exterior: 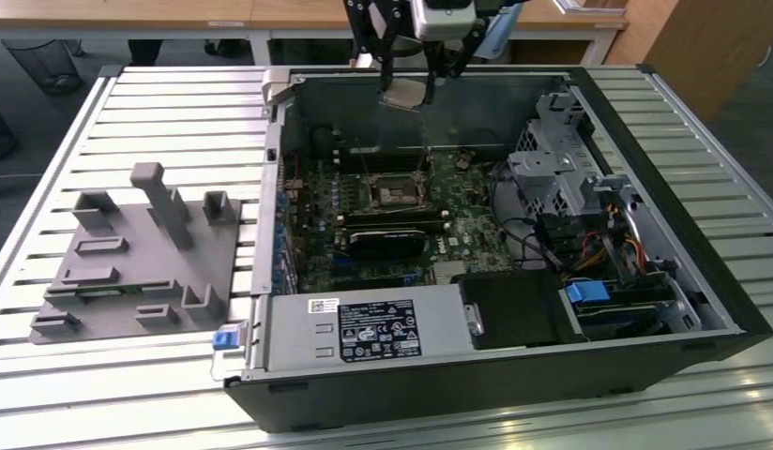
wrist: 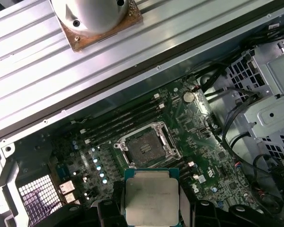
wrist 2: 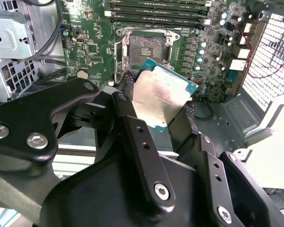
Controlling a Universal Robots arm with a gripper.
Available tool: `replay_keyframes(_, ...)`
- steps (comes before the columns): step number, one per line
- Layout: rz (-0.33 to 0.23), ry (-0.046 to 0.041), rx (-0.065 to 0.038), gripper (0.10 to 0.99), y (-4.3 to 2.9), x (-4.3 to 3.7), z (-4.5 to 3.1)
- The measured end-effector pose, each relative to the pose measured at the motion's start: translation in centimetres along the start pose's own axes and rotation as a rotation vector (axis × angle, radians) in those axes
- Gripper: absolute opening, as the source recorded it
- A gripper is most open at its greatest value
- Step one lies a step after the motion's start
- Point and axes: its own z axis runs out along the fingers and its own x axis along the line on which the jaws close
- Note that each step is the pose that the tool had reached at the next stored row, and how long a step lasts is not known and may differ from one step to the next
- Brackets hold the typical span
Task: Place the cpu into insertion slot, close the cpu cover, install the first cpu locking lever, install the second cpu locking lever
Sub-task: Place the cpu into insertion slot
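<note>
Square chip [wrist 2: 164, 94], silvery-beige face (teal edge), pinched between jaws of the gripper [wrist 2: 158, 96], hangs clear above the open socket [wrist: 146, 147].

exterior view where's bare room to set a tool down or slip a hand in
Free: table slats between the grey fixture and the far edge, at the exterior view's left of the case. Crowded: board around the insertion slot, cables.

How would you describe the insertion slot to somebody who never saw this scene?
Look inside the open computer case at the green motherboard. Near its middle sits the insertion slot, a square black socket with a silver rim. The memory slots beside it are long and narrow; this one is square with a dark centre.
</note>
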Motion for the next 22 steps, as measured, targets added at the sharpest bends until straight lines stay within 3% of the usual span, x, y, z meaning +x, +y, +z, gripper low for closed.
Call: replay_keyframes(22,0.056,-0.005,-0.001,0.541,0.0,0.0,0.0)
